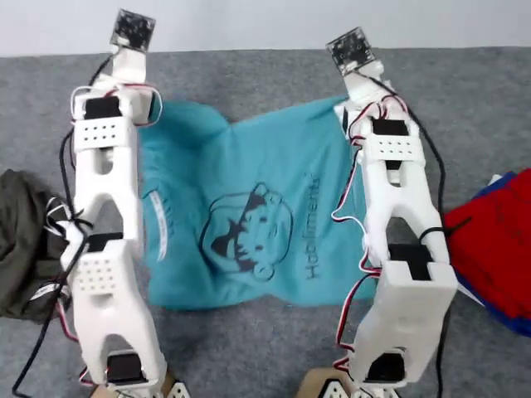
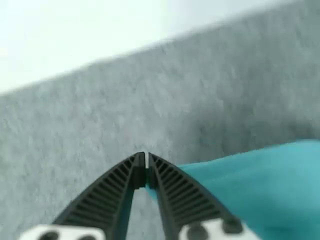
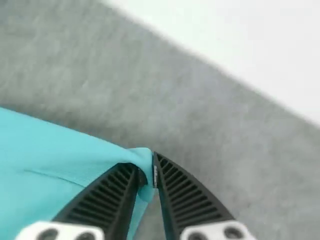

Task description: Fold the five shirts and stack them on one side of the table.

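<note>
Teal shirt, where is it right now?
In the high view the teal shirt lies spread across the table, dark shirt on its left, red pile on its right.

Bare table (image 1: 265,75) beyond teal shirt (image 1: 249,224) and along near edge; dark shirt (image 1: 21,240) crowds left edge, red-blue pile (image 1: 494,240) crowds right edge.

The left and right edges of the teal shirt (image 1: 249,207) lay hidden under the left arm (image 1: 104,166) and right arm (image 1: 398,191), the dark shirt (image 1: 21,240) and the red shirt (image 1: 489,240) were cut off at the left and right borders, and whether the left gripper (image 2: 145,167) pinched cloth was unclear.
</note>
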Controlling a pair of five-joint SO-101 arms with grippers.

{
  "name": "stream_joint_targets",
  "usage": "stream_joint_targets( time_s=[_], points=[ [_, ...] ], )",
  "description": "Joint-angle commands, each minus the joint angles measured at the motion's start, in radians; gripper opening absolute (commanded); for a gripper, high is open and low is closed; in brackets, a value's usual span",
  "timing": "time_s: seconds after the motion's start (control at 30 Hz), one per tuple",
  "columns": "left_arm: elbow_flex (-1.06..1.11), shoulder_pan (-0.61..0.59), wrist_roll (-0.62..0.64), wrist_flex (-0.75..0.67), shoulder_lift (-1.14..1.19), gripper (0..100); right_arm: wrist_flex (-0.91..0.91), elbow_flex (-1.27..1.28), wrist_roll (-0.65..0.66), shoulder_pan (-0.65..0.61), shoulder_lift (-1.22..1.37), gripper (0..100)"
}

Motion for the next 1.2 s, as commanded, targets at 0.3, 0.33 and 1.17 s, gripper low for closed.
stream_joint_targets(
  time_s=[0.3, 0.33, 1.17],
  points=[
    [-0.713, 0.025, 0.032, -0.103, 0.413, 0, -0.340, -0.009, 0.015, 0.035, 0.076, 1.0],
    [-0.754, 0.025, 0.032, -0.098, 0.427, 0, -0.340, -0.015, 0.015, 0.038, 0.079, 1.0],
    [-0.912, 0.017, -0.098, 0.061, 0.287, 8, 0.220, -0.433, 0.009, 0.054, 0.077, 15.7]
  ],
)
